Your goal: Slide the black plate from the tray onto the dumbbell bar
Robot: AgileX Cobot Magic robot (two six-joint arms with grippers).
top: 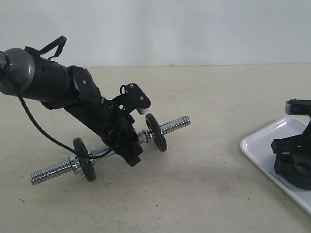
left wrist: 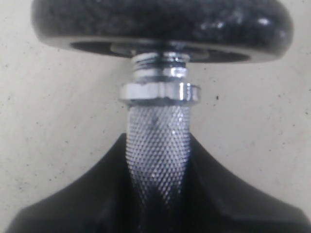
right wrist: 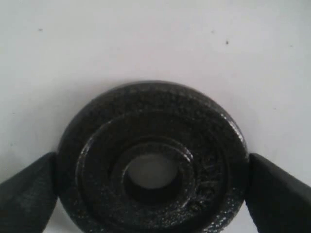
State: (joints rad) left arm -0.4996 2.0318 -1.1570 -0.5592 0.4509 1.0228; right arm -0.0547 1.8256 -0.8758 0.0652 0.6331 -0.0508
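Left pincer (top: 127,148) clamped on the dumbbell bar (top: 174,125), jaws gripping the knurled middle. Bar sits slanted over the bench (top: 194,194), with the end nearer the tray higher and the far end low. Can't tell if that low end touches the bench. Two black discs are on the bar already: one (top: 84,159) toward the low end, the other (top: 156,132) just past the pincer on the high side. Bare coarse thread sticks out beyond each disc. Left wrist view, close up: chrome nut (left wrist: 160,92) just below a disc, knurled grip running down between the dark fingers (left wrist: 233,204).

Right pincer (right wrist: 153,191) is down over the tray (top: 262,150) at the right edge of the scene, well apart from the bar. It's closed on the black plate (right wrist: 155,116), with fingers (right wrist: 29,194) pressed to the rim on opposite sides. Plate lies flat on the tray, raised rim up, white tray showing through the centre hole. From the exterior view the plate itself is partly hidden behind the dark pincer body. Tray is only partly in frame, one rounded corner pointing toward the bar.
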